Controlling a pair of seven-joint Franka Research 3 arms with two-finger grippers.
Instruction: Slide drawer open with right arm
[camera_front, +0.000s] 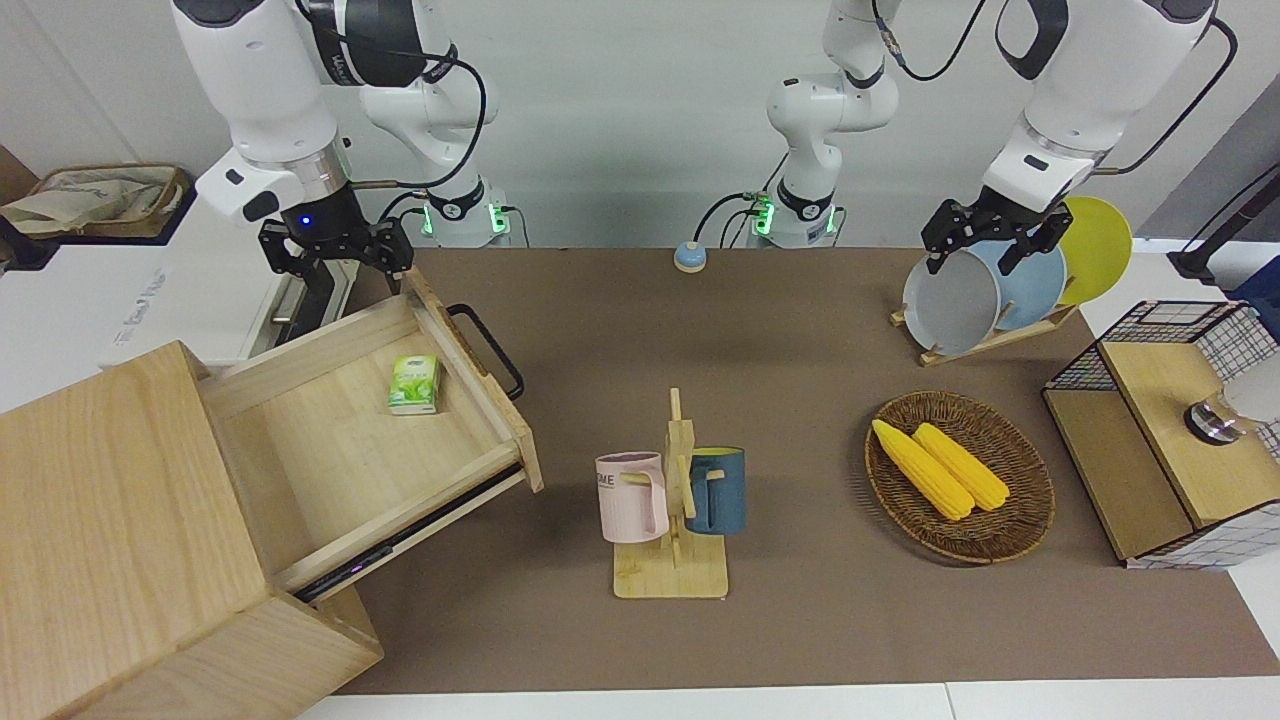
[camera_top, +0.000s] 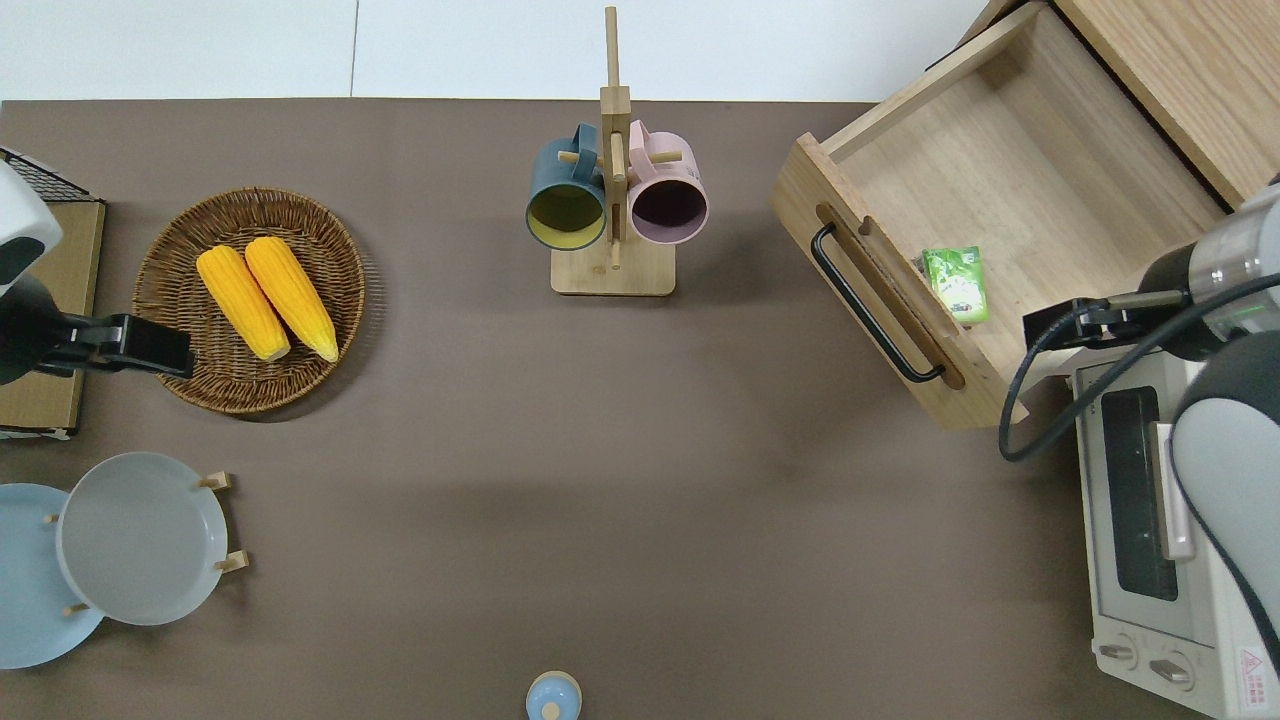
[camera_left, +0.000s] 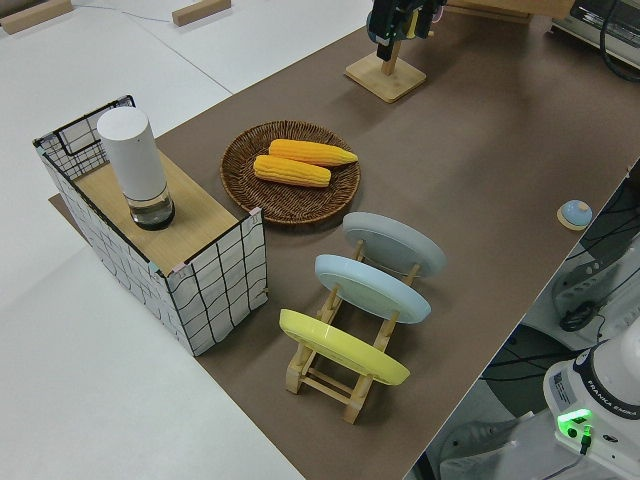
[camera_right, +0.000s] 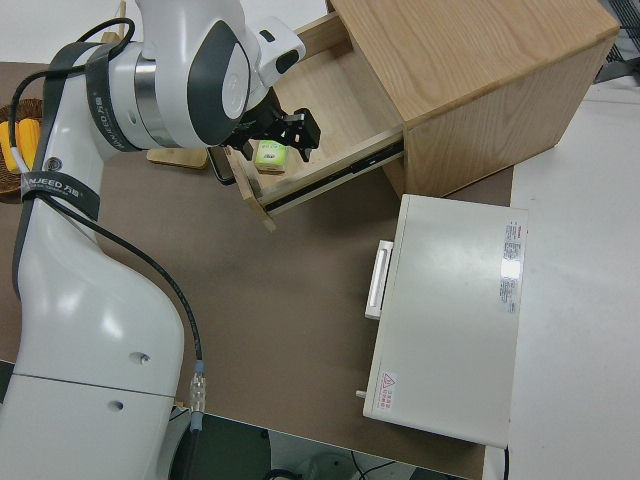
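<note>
Drawer (camera_front: 380, 420) — open; beneath right end effector (camera_front: 335, 262)

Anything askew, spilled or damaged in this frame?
Nothing stands out. The drawer is pulled well out of its cabinet with a small green packet lying inside; mugs, plates and corn all sit in their holders.

Counting the table now: pairs and a trio.
Two corn cobs (camera_front: 940, 467) in one basket (camera_front: 1020, 535), two mugs (camera_front: 633, 497) on one rack (camera_front: 672, 570), three plates (camera_left: 394, 244) in one stand (camera_left: 325, 382), one green pack (camera_front: 414, 385) in one drawer (camera_front: 300, 440), one toaster oven (camera_top: 1150, 540), two arms (camera_front: 265, 90).
</note>
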